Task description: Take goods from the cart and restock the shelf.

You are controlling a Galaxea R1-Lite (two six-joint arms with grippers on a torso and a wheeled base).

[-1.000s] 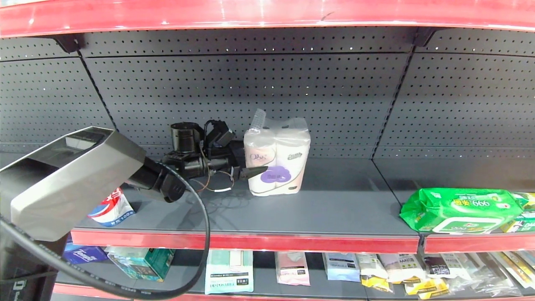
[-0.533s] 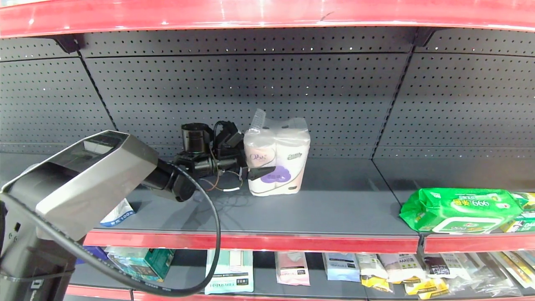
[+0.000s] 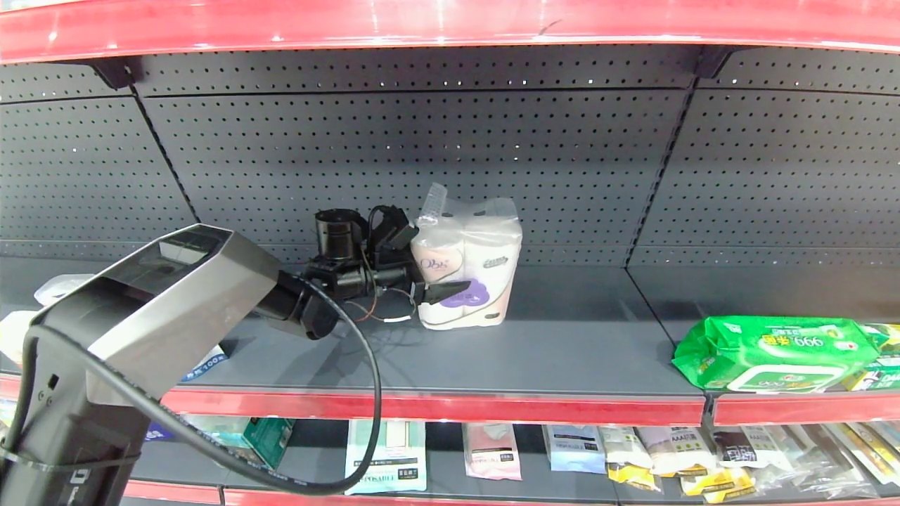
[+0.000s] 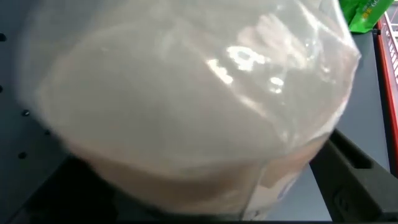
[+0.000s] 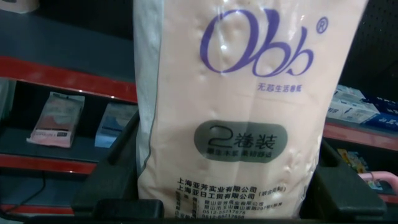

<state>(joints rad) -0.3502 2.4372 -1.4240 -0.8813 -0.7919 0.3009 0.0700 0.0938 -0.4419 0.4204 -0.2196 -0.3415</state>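
A plastic-wrapped pack of toilet rolls [image 3: 467,263] stands upright on the grey shelf [image 3: 562,351], near the pegboard back. My left gripper [image 3: 453,277] is open and straddles the pack from its left side; one dark fingertip [image 3: 457,287] lies across the purple label. In the left wrist view the pack [image 4: 186,106] is very close, with one finger [image 4: 360,180] beside it. My right gripper [image 5: 227,180] is shut on a second, peach-coloured pack of rolls [image 5: 242,112], held upright in front of the shelving.
A green pack of wet wipes [image 3: 770,351] lies at the shelf's right. A blue and white pack [image 3: 207,360] sits behind my left arm. The lower shelf [image 3: 422,406] carries several flat packets and boxes. Bare shelf lies between the rolls and the wipes.
My left arm has slid right, deeper along the standing pack; the fingertip now reaches farther across its label. The pack itself has not moved.
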